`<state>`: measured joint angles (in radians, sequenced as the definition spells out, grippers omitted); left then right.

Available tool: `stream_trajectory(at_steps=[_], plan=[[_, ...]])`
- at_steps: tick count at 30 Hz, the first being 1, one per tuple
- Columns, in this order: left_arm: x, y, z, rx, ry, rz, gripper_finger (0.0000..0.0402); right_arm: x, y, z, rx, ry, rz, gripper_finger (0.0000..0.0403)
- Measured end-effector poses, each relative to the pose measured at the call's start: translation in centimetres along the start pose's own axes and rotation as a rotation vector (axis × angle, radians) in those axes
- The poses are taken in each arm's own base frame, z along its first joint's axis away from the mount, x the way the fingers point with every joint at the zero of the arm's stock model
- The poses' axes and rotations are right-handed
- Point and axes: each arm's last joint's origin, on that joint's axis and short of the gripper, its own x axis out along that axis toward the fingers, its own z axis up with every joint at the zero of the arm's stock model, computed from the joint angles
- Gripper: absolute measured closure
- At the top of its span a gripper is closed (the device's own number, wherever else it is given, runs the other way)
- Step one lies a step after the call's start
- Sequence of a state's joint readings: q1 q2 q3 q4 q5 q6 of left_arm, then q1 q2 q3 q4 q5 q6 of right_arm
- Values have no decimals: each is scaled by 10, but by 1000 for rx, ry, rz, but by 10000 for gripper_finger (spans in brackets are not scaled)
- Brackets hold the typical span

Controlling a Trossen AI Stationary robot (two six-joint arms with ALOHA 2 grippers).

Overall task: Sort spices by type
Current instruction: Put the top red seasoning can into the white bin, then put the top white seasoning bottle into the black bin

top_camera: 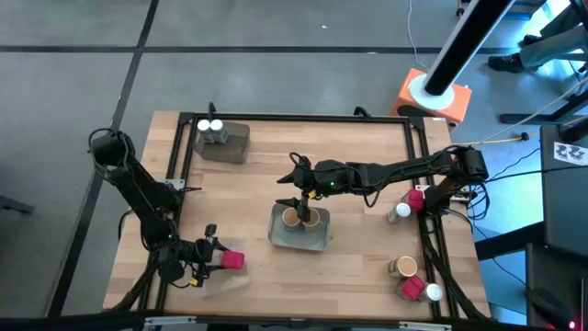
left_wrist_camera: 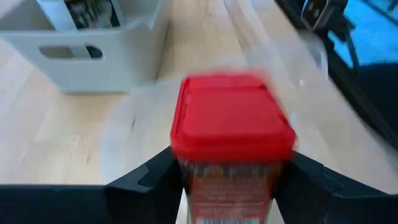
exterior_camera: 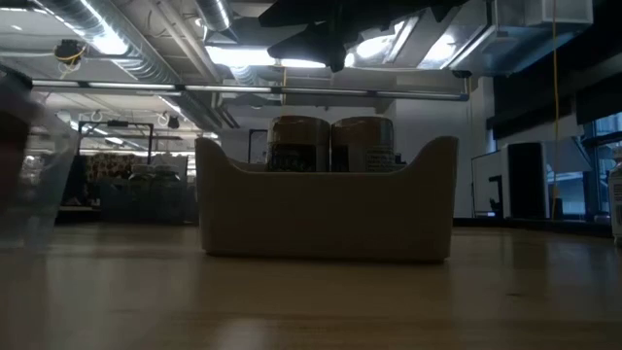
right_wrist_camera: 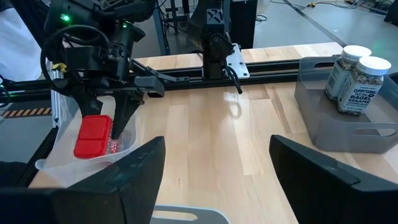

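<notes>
A red-lidded spice box [top_camera: 233, 261] sits tipped over between the fingers of the left gripper [top_camera: 217, 258] at the near left corner of the table, held over a clear tray [top_camera: 223, 279] that the right wrist view shows directly beneath it; the box's long axis is tilted well off vertical, lid pointing away from the gripper. At mid-table the right gripper [top_camera: 303, 208] hangs with its fingers spread and empty high above a grey tray [top_camera: 279, 234] already holding two tan-lidded jars [top_camera: 300, 219] side by side. Two white-capped jars [top_camera: 209, 127] stand in a second grey tray [top_camera: 234, 142] at the far left. Unsorted containers wait along the right edge: a red box [top_camera: 415, 198] and a white-capped jar [top_camera: 401, 211] near the right arm's base, and a tan-lidded jar [top_camera: 405, 267], another red box [top_camera: 412, 288] and a white-capped jar [top_camera: 433, 293] at the near right corner, all closer to the right arm than to the left
</notes>
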<state>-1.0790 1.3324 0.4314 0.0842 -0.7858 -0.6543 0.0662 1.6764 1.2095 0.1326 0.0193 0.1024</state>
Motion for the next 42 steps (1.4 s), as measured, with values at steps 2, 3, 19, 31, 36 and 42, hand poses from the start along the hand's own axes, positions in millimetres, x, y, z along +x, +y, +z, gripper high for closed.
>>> stream_trajectory(at_steps=[2,3,19,31,36,42], plan=[[0,1,-2,7,16,-4,185,0,0,0,0,0,0,113],[0,1,-2,7,19,-8,179,0,0,0,1,0,0,113],[-7,-10,19,124,139,5,162,0,0,0,1,0,0,113],[-15,-17,43,160,190,21,172,0,0,0,1,0,0,113],[-19,-19,58,188,207,45,175,0,0,0,1,0,0,113],[-23,-19,82,224,198,53,196,0,0,0,22,0,0,113]])
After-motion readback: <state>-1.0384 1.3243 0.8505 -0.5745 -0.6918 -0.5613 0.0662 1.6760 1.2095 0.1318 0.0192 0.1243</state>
